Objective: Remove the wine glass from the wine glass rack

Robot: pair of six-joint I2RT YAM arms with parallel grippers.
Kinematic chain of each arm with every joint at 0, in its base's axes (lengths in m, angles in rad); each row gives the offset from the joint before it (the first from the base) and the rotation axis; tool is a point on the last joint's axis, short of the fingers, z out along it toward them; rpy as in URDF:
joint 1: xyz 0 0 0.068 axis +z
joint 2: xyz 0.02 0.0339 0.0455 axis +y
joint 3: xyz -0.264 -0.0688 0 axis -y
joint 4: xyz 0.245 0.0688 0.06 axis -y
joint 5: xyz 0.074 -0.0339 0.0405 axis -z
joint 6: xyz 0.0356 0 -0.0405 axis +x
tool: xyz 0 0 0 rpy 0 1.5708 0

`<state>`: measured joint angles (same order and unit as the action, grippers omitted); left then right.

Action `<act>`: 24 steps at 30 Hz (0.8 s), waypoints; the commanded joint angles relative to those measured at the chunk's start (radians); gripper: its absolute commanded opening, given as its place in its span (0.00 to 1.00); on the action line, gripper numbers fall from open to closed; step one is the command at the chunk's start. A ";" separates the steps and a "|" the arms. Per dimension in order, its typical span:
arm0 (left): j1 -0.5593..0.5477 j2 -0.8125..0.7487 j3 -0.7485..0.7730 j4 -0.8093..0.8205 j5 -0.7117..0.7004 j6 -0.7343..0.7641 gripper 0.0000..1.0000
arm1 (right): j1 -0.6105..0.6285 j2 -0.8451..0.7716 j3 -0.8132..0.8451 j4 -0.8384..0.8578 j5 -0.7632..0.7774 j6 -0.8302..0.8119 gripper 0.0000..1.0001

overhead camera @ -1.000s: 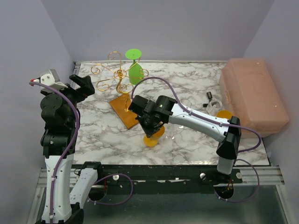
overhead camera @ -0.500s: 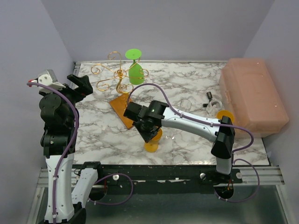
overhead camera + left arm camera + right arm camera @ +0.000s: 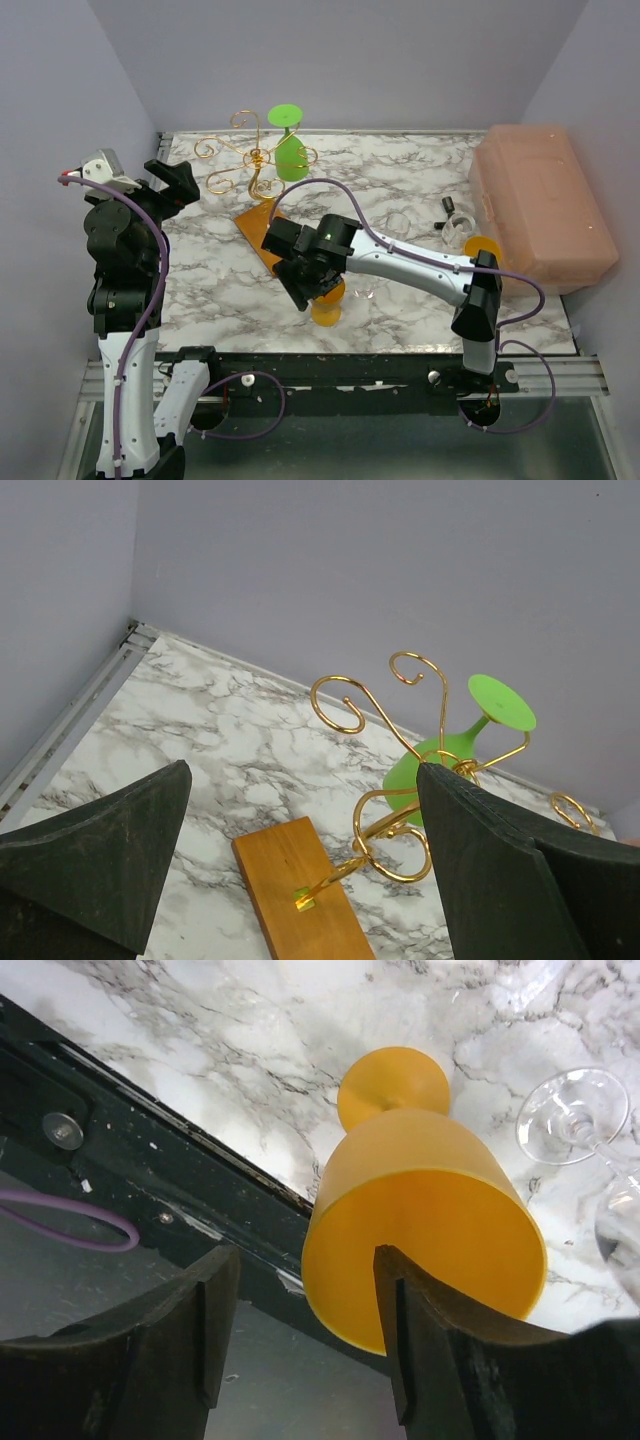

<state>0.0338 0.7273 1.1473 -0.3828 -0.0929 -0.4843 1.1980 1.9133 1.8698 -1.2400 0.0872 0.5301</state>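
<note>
- Wine glass rack point(image 3: 258, 230), one of its kind, stands at the back left of the marble table point(image 3: 400, 165).
- One pink box point(image 3: 540, 200) fills the table's right side.
- Two arms. The left arm point(image 3: 125, 250) rises upright at the left edge, elbow folded. The right arm point(image 3: 420, 260) reaches low and leftward across the front of the table, wrist bent down.
- Left gripper point(image 3: 302, 765) is held high and aimed at the rack. Its fingers are spread fully wide and hold nothing.
- Right gripper point(image 3: 305, 1260) hovers near the table's front edge, just in front of the rack's wooden base. Its fingers are partly apart and clamp nothing.
- Orange wine glass point(image 3: 430, 1210) is off the rack, foot on the marble by the front edge. One side of its bowl lies between the right fingers. A gap shows at one finger; whether the other touches the bowl I cannot tell.
- Green wine glass point(image 3: 291, 158), one, hangs foot-up on the rack.
- A second orange piece point(image 3: 480, 245) sits beside the box, partly hidden.
- At least one clear glass point(image 3: 572, 1110) stands upright near the orange wine glass. The exact count is unclear.
</note>
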 commanded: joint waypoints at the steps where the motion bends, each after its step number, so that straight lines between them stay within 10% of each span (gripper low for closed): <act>1: 0.009 -0.006 -0.012 0.028 0.030 -0.012 0.98 | 0.011 -0.039 0.099 -0.040 0.031 0.004 0.68; 7: 0.016 -0.006 -0.015 0.031 0.032 -0.007 0.97 | 0.011 -0.072 0.165 -0.051 0.037 0.017 0.86; 24: 0.019 -0.039 -0.082 0.142 0.123 0.025 0.97 | 0.012 -0.075 0.448 -0.170 0.081 0.189 0.96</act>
<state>0.0460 0.7048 1.0805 -0.3035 -0.0319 -0.4789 1.1999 1.8698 2.2654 -1.3521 0.1360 0.6556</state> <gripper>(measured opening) 0.977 0.942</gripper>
